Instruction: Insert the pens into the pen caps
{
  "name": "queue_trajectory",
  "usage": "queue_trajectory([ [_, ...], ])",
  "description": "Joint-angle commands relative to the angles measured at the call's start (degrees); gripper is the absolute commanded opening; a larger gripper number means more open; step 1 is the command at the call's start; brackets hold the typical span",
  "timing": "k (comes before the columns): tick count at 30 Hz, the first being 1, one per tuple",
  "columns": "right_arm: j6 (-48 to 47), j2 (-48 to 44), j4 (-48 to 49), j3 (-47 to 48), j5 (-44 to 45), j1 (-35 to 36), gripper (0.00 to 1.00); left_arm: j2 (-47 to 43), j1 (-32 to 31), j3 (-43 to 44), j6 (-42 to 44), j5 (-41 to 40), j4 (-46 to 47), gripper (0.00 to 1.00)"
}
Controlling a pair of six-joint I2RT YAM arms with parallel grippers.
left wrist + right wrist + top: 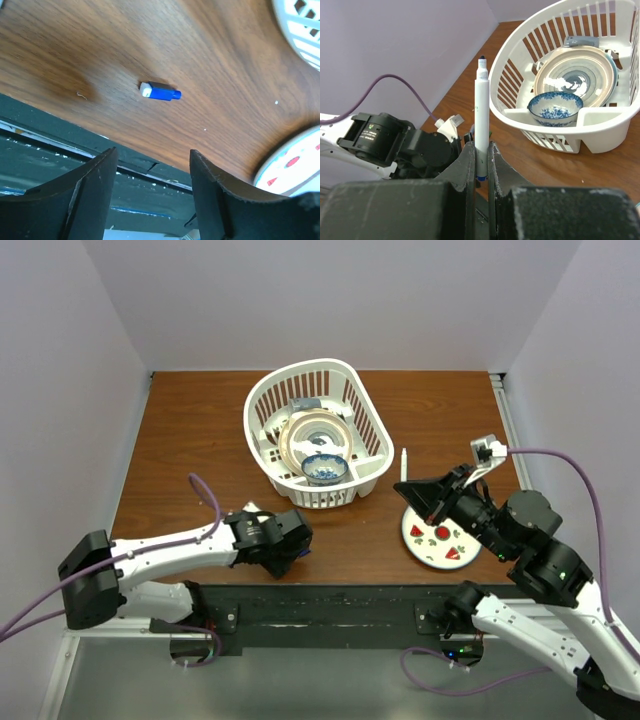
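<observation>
Left tool (152, 165): jaws apart, empty, low over the desk (75, 40) near its front edge.
Blue pen cap (160, 92): flat on the desk, beyond the left tool.
White basket (320, 496): mid-desk.
Right tool (481, 150): clamped on a white pen (482, 110), which stands upright.

Seen from my right wrist camera: the pen (481, 100) stands in the right gripper (481, 150), its lower end buried between the fingers. The white basket (610, 127) runs off the right edge of that wrist view. A grey object (580, 41) behind its dishes is too hidden for me to name. In the left wrist view, the strawberry plate (305, 155) is cut by the right edge. From above, I can just pick out the blue cap (161, 92) beside the left gripper (152, 160).
</observation>
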Motion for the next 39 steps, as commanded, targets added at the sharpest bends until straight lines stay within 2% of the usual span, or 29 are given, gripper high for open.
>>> queue_trajectory([
  [1, -0.81, -0.46, 0.24, 0.36, 1.44, 0.12, 0.00, 2.17, 0.57, 0.08, -23.17, 0.37, 4.25, 0.64],
  [4, -1.25, -0.37, 0.07, 0.53, 1.09, 0.21, 0.00, 4.27, 3.37, 0.78, -23.00, 0.54, 4.35, 0.63],
  [8, -1.69, -0.19, -0.20, 0.62, 0.91, 0.21, 0.00, 5.77, 8.13, -0.35, -19.75, 5.10, 8.12, 0.63],
  [13, -2.48, -0.28, -0.72, 0.36, 1.00, 0.21, 0.00, 7.18, 8.49, -0.01, -20.27, 5.37, 7.95, 0.64],
  [20, -3.19, -0.11, -0.46, 0.18, 1.26, 0.21, 0.00, 10.69, 8.58, -0.36, -18.95, 10.65, 8.40, 0.64],
  [27, -3.71, -0.46, -0.63, 0.36, 1.09, 0.21, 0.00, 11.49, 9.01, -2.73, -22.11, 8.28, 9.79, 0.65],
  [33, -3.80, -0.81, -1.16, 0.36, 1.35, 0.21, 0.00, 12.28, 12.44, -2.73, -19.92, 7.05, 12.08, 0.67],
  [39, -3.54, -0.81, -0.46, -0.43, 1.09, 0.29, 0.00, 15.70, 12.53, -0.63, -18.16, 9.33, 13.05, 0.67],
])
